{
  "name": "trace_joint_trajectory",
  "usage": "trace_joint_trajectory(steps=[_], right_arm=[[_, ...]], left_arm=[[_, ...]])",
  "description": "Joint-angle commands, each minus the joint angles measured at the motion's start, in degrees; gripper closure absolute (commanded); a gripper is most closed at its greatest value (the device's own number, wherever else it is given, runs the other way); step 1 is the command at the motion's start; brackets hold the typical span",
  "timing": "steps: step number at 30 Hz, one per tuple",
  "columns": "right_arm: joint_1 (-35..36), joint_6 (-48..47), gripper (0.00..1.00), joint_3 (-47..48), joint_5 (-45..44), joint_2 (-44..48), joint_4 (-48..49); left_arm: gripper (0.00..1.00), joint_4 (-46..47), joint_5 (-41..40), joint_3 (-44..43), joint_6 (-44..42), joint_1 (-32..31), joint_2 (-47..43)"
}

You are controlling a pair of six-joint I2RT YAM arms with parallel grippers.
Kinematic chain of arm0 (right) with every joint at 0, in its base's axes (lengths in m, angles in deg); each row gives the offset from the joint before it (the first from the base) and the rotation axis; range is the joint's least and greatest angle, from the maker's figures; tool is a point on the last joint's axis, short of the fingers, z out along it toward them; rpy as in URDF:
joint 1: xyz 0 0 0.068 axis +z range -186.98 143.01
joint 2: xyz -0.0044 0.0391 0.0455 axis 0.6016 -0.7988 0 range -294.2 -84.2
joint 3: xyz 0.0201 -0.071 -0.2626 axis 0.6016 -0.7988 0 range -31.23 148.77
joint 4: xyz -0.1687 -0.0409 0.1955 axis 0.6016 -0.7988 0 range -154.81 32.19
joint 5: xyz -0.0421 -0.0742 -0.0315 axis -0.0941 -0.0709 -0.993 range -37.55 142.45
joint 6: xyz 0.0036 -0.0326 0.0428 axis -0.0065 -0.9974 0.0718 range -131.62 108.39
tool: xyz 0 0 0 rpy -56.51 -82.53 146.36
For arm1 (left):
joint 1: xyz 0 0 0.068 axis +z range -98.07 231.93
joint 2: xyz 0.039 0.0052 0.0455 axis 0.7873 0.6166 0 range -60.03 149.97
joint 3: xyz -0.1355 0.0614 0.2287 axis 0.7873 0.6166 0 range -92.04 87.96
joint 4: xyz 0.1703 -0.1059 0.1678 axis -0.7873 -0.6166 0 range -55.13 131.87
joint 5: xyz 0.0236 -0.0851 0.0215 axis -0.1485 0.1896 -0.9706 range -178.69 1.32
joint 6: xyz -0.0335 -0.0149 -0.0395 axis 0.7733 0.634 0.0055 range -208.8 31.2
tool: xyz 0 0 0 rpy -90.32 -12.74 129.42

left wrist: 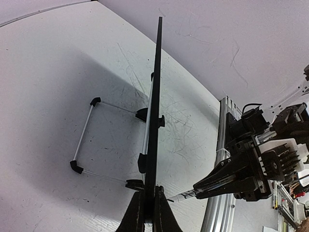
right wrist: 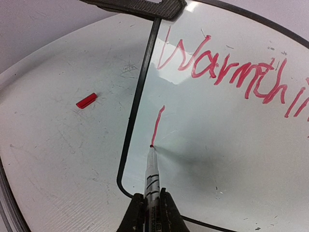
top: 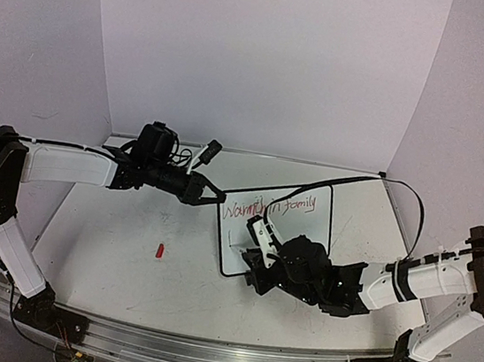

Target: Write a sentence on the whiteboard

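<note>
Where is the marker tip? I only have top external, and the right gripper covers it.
Observer: Right wrist shows the marker tip touching the whiteboard at the bottom end of a short red stroke, under the "W" of "Warmth".
Operator: Grip okay?
Observer: The right gripper is shut on the marker barrel, which points straight out between the fingers.
Operator: And the left side?
Observer: Left wrist shows the left gripper shut on the board's edge, with a wire stand on the side facing away from the right arm.
</note>
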Motion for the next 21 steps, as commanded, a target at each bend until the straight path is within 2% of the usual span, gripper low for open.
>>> trace_joint_trajectory(steps=[1,8,21], right_arm=[[0.3,0.3,1.00,0.5,-0.9,0.0,0.8],[0.3,0.1,1.00,-0.6,0.1,3.8,4.6],[0.3,0.8,1.00,-0.2,-4.3,2.0,4.3]], left_arm=[[1.00,0.2,0.5,-0.7,-1.4,-0.1,-1.7],[1.00,0.2,0.4,-0.7,-1.4,-0.1,-1.9],[1.00,0.2,0.4,-0.6,-1.5,-0.1,-2.2]])
